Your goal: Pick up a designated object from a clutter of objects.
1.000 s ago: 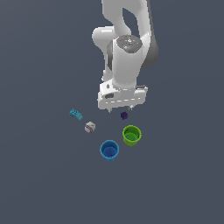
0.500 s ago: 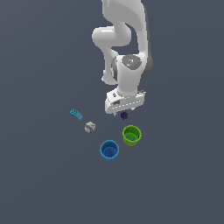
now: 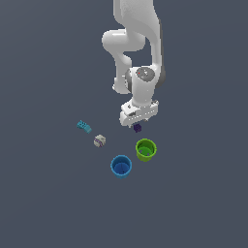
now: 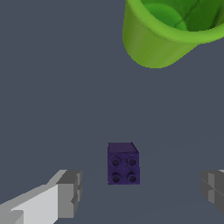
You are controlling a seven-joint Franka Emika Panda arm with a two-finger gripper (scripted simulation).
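I count one purple block point(image 4: 123, 163) between my gripper's point(image 4: 142, 192) wide-spread fingers, untouched, with two cups, green point(image 3: 146, 149) and blue point(image 3: 121, 166), one teal bar point(image 3: 84, 127) and one whitish lump point(image 3: 100, 141) nearby.

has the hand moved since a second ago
Yes. In the exterior view the hand has come down toward the purple block, which has stayed put just above the green cup.

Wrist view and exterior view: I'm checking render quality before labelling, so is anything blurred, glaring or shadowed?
Wrist view: sharp, flat lighting, no glare; the purple block shows its four studs clearly, with no cast shadow visible; the green cup is cut off at the frame edge. Exterior view: soft and coarse; the block under the gripper is a dark speck.
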